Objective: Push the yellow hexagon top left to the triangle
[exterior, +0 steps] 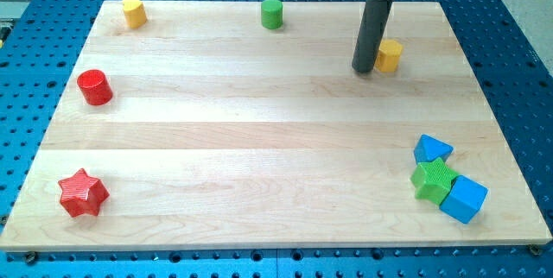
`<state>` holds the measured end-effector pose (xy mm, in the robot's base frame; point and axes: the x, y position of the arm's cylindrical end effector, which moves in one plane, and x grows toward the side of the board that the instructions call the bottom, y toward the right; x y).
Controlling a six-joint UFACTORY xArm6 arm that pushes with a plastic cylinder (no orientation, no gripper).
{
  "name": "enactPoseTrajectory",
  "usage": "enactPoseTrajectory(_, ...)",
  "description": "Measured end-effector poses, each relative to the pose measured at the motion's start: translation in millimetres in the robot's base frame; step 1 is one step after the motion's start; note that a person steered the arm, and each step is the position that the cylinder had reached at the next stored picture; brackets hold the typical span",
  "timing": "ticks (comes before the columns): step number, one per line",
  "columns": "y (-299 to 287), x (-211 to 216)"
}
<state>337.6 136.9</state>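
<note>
A yellow hexagon block (390,55) lies near the view's top right on the wooden board (259,148). My tip (364,70) stands just left of it, touching or nearly touching its left side. A blue triangle (432,149) lies at the view's lower right, well below the hexagon. A second yellow block (133,12), rounded in shape, sits at the view's top left corner.
A green star (433,180) and a blue cube (463,199) crowd against the triangle at the lower right. A green cylinder (272,14) sits at the top middle. A red cylinder (94,87) and a red star (83,194) lie at the left.
</note>
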Motion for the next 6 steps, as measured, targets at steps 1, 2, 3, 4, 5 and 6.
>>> enactPoseTrajectory(1,13,-58)
enactPoseTrajectory(2,54,-19)
enactPoseTrajectory(3,55,39)
enactPoseTrajectory(4,54,77)
enactPoseTrajectory(5,51,42)
enactPoseTrajectory(6,25,28)
